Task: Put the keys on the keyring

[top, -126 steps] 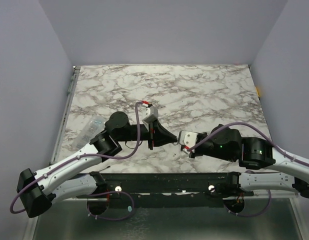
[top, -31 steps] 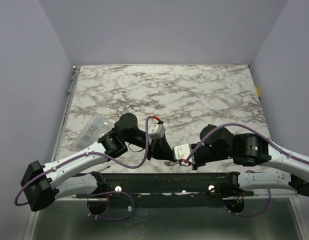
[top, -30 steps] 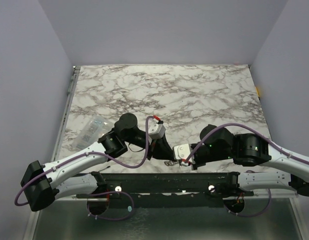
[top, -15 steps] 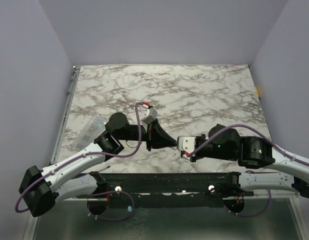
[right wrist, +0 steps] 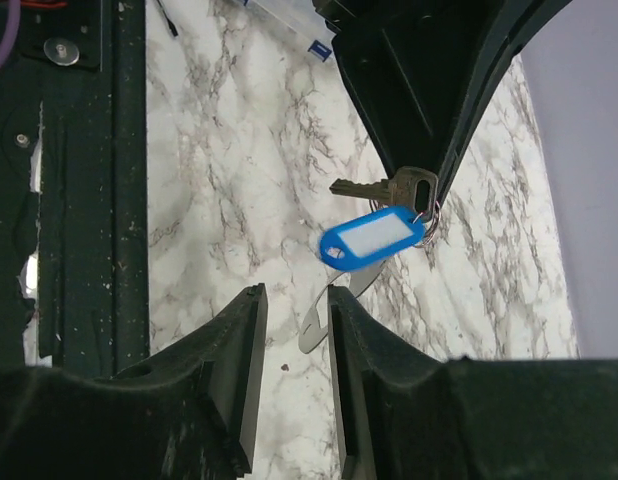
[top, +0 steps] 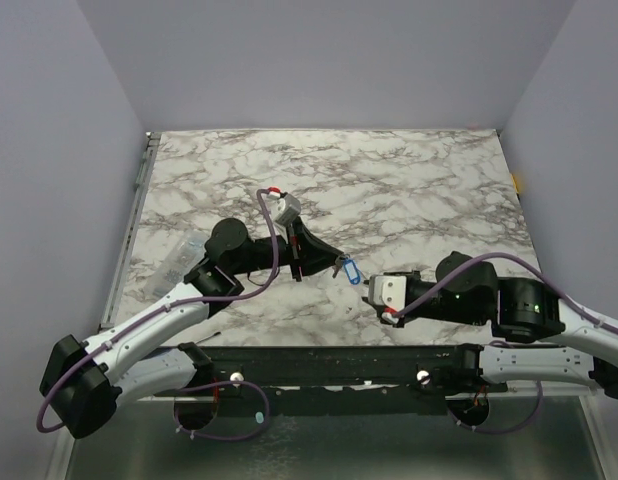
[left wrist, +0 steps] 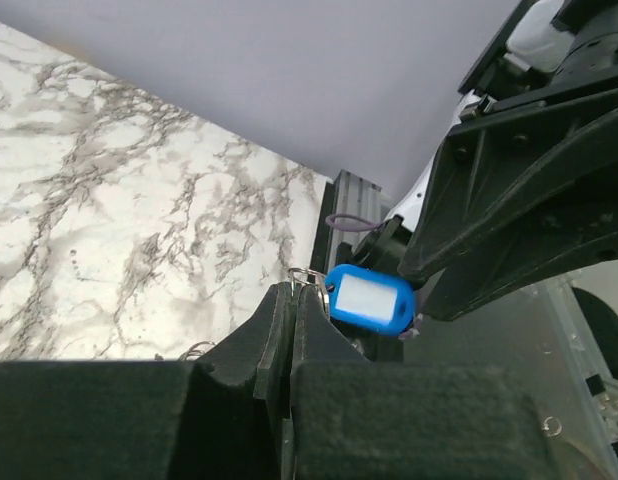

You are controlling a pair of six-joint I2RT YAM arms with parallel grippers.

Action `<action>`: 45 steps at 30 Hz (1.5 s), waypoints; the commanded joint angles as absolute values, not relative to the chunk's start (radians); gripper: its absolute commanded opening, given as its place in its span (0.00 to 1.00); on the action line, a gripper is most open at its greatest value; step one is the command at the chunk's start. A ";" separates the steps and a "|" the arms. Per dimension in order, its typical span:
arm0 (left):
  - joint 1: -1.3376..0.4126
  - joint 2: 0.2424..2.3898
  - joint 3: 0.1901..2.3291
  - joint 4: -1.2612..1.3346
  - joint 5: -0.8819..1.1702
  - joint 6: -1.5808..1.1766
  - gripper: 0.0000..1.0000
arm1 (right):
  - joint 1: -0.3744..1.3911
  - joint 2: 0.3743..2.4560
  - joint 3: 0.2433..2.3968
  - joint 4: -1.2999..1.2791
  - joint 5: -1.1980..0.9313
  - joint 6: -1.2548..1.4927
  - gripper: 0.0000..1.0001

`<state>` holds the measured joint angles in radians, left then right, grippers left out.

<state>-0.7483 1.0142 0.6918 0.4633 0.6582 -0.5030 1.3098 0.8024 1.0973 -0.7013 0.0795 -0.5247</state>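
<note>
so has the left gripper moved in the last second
Yes: the left gripper moved away from the near edge of the table, holding the keys.

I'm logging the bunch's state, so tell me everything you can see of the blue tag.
The blue tag is a rounded oblong of blue plastic with a white label window. It hangs tilted above the marble table from a thin wire ring pinched in the shut fingers of the left gripper. A metal key hangs beside it, seemingly on the same ring. The open right gripper is near but apart from it.
</note>
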 commanded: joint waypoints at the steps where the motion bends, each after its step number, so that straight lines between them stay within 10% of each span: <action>1: -0.747 1.023 0.747 0.370 0.624 -0.406 0.00 | 1.317 0.794 1.087 -0.694 0.065 -0.520 0.42; 23: -0.748 0.990 0.805 0.060 0.012 -0.218 0.00 | 1.316 1.045 0.999 -0.018 0.714 -0.088 0.76; 33: -0.748 0.971 0.796 0.034 -0.065 -0.250 0.00 | 1.265 1.285 1.057 0.059 0.692 -0.058 0.78; 45: -0.738 0.939 0.784 0.037 -0.055 -0.255 0.00 | 1.184 1.417 1.143 0.035 0.664 -0.041 0.46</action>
